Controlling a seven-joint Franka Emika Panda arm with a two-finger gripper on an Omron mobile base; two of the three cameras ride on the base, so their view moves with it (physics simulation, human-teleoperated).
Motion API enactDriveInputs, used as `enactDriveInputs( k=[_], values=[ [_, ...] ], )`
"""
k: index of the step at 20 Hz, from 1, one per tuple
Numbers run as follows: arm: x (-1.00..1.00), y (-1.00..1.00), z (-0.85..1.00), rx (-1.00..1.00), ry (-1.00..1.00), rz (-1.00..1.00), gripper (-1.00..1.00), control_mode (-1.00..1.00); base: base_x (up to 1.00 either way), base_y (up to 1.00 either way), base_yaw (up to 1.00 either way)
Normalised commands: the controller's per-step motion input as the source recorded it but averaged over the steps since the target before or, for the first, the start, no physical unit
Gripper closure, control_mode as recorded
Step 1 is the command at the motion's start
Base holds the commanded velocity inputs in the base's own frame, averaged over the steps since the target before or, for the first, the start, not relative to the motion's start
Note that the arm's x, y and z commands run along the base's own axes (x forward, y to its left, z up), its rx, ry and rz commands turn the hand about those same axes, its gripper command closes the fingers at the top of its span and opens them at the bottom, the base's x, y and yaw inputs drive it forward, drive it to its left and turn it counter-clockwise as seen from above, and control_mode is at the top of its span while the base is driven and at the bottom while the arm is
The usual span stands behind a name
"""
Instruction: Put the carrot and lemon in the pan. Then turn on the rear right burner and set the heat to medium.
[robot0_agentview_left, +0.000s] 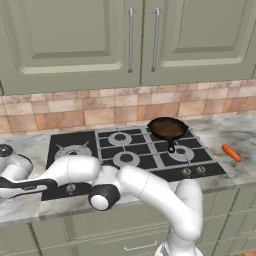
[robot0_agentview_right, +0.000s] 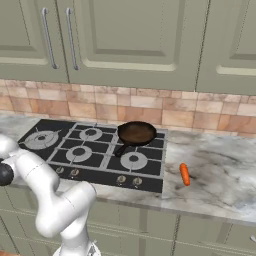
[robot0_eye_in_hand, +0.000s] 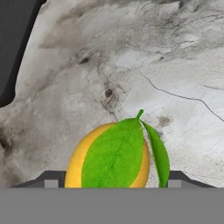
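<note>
the lemon (robot0_eye_in_hand: 87, 166) is half covered by its own leaves (robot0_eye_in_hand: 116, 155), its underside cut off.

The lemon (robot0_eye_in_hand: 87, 162), yellow-orange with two green leaves, lies on the marbled surface (robot0_eye_in_hand: 131, 65). The dark pan (robot0_agentview_left: 167, 128) sits on the rear right burner (robot0_agentview_left: 169, 134), handle pointing near. The orange carrot (robot0_agentview_left: 231, 153) lies right of the stove.

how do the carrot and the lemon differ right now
Shape: the carrot is a slim, tapered orange stick; the lemon is round and yellow-orange, with green leaves on top.
Place: the carrot lies alone on the marble counter right of the stove; the lemon sits right in front of the gripper, between its fingertips.
Shared: both rest on the marble, and neither is in the pan yet.
</note>
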Motion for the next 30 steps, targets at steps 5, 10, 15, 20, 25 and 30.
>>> enactDriveInputs(
  k=[5, 10, 15, 20, 25, 30],
  values=[
    [-0.11, -0.14, 0.02, 0.00, 0.00, 0.00, 1.00, -1.00, 0.00, 0.00, 0.00],
    [-0.47, -0.48, 0.20, 0.00, 0.00, -0.03, 1.00, -1.00, 0.00, 0.00, 0.00],
    [-0.47, -0.51, 0.15, 0.00, 0.01, -0.02, 1.00, -1.00, 0.00, 0.00, 0.00],
    [-0.41, -0.63, -0.01, 0.00, 0.00, 0.00, 1.00, -1.00, 0.00, 0.00, 0.00],
    [-0.51, -0.82, 0.00, 0.00, -0.03, 0.00, 1.00, -1.00, 0.00, 0.00, 0.00],
    [-0.44, -0.86, 0.00, 0.00, -0.06, 0.00, 1.00, -1.00, 0.00, 0.00, 0.00]
  ],
)
